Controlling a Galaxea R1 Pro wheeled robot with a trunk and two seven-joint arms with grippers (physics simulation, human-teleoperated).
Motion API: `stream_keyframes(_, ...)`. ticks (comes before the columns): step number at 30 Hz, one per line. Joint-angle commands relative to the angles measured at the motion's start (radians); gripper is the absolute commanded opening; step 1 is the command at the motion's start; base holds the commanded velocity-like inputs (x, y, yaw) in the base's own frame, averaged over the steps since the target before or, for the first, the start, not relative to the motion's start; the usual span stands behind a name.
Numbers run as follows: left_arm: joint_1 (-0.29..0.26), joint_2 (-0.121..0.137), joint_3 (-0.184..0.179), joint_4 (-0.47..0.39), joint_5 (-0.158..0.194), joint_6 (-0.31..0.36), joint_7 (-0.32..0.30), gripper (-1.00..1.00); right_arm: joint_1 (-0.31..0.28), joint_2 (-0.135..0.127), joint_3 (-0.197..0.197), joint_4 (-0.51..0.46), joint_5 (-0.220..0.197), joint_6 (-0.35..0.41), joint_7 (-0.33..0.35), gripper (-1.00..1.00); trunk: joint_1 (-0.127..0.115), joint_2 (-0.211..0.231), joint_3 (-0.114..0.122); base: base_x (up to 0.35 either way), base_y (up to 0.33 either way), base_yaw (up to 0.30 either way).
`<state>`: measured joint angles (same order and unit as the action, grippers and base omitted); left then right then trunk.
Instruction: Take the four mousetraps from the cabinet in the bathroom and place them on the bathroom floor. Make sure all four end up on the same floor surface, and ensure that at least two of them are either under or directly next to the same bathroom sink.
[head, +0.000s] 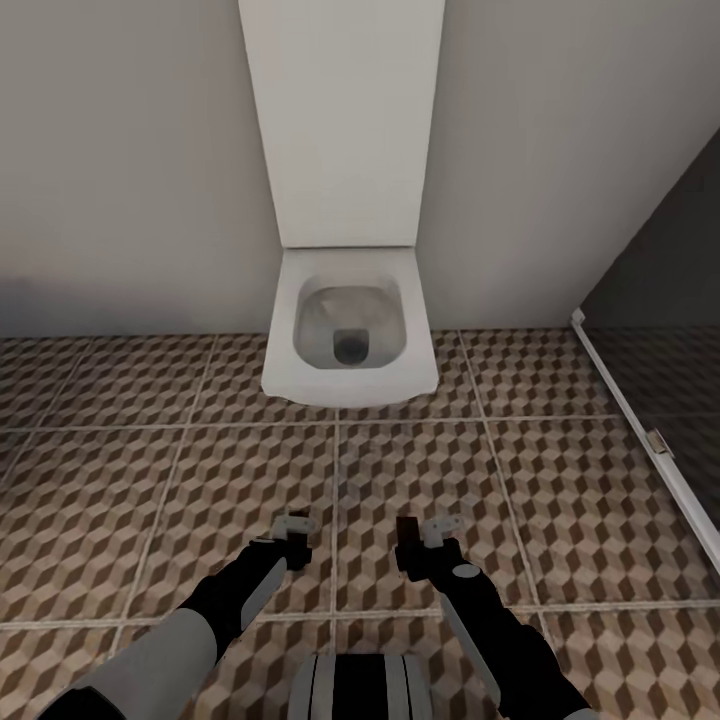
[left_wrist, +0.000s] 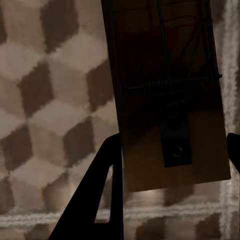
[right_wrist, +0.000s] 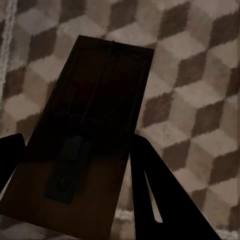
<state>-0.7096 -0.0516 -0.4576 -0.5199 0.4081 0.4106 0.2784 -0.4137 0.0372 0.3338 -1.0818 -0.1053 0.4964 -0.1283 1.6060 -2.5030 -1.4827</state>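
Cube-patterned bathroom floor (head: 420, 470), white toilet (head: 350, 330) bowl seemingly empty, each claw gripping a mousetrap: left claw (head: 296, 545), right claw (head: 415, 548).

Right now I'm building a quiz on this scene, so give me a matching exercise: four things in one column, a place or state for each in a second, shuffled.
Things:
1. toilet
2. bathroom floor
3. mousetrap in the left wrist view
4. dark glass panel

Places or states:
A. cube-patterned tiles
B. at the right edge of the head view
C. held between the left end effector fingers
D. against the wall, straight ahead

Pairs: 1-D, 2-A, 3-C, 4-B
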Motion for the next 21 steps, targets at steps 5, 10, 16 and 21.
stream_keyframes(5,-0.001,0.001,-0.007,-0.002,0.009,0.005,0.01,-1.0,0.0,0.0,0.002,-0.001,-0.014,0.003,-0.008,-1.0,0.0,0.0,-0.001,0.314,0.0,0.0)
stream_keyframes(10,-0.001,0.001,-0.007,-0.002,0.008,0.005,0.01,-1.0,0.0,0.0,0.002,-0.001,-0.014,0.003,-0.008,-1.0,0.0,0.0,-0.001,0.331,0.0,0.0)
stream_keyframes(16,-0.001,0.001,-0.007,-0.002,0.008,0.004,0.006,-1.0,0.0,0.0,0.002,-0.001,-0.014,0.003,-0.008,-1.0,0.0,0.0,-0.001,0.179,0.0,0.0)
stream_keyframes(21,-0.001,0.002,-0.007,-0.002,0.009,0.004,0.005,-1.0,0.0,0.0,0.002,-0.001,-0.014,0.003,-0.008,-1.0,0.0,0.0,-0.001,0.016,0.0,0.0)
